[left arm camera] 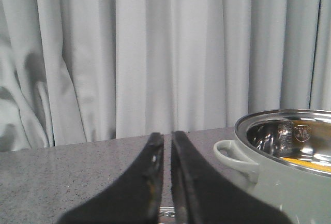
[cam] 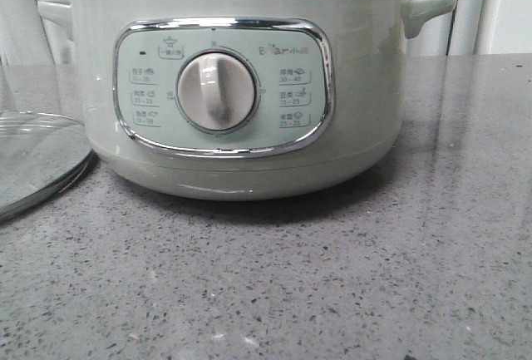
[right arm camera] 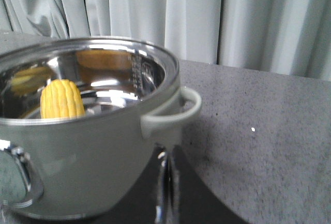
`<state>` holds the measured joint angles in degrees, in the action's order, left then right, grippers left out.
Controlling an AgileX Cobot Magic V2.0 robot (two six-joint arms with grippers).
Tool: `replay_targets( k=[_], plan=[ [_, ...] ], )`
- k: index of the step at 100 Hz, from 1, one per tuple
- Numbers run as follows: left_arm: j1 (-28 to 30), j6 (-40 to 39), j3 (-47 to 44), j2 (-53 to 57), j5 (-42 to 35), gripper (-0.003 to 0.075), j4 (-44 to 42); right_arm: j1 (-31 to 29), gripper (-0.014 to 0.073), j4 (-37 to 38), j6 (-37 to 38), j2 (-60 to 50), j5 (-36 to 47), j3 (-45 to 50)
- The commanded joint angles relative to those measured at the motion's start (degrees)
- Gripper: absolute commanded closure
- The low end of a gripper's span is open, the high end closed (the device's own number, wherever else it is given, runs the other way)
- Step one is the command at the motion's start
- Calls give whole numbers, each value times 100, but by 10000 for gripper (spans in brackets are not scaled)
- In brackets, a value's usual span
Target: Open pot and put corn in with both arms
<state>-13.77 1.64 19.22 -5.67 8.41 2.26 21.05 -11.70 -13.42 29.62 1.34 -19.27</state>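
Note:
The pale sage-green pot [cam: 237, 94] stands open on the grey table, its dial facing the front camera. The yellow corn [right arm camera: 61, 99] lies inside the steel bowl; a yellow strip of it shows in the left wrist view [left arm camera: 305, 163]. The glass lid [cam: 37, 160] lies flat on the table left of the pot. My left gripper [left arm camera: 166, 137] is shut and empty, beside the pot's left handle [left arm camera: 235, 159]. My right gripper [right arm camera: 167, 154] is shut and empty, just below the pot's right handle [right arm camera: 173, 114]. Neither gripper shows in the front view.
Grey speckled tabletop [cam: 332, 277] spreads in front of and to the right of the pot. White curtains [left arm camera: 155, 53] hang behind the table.

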Motion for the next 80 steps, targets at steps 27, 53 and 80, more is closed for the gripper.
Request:
replay_targets(
  k=[27,53,80],
  plan=[
    [18,-59,173,-61,-374,741,26,-9,657,56,-70,-405,526,831],
    [18,-59,152,-61,-395,741,26,-9,657,56,-70,-405,383,1067],
    [291,-59,-687,220,-800,741,-79,-9,657,56,-70,-405,370,1081]
  ],
)
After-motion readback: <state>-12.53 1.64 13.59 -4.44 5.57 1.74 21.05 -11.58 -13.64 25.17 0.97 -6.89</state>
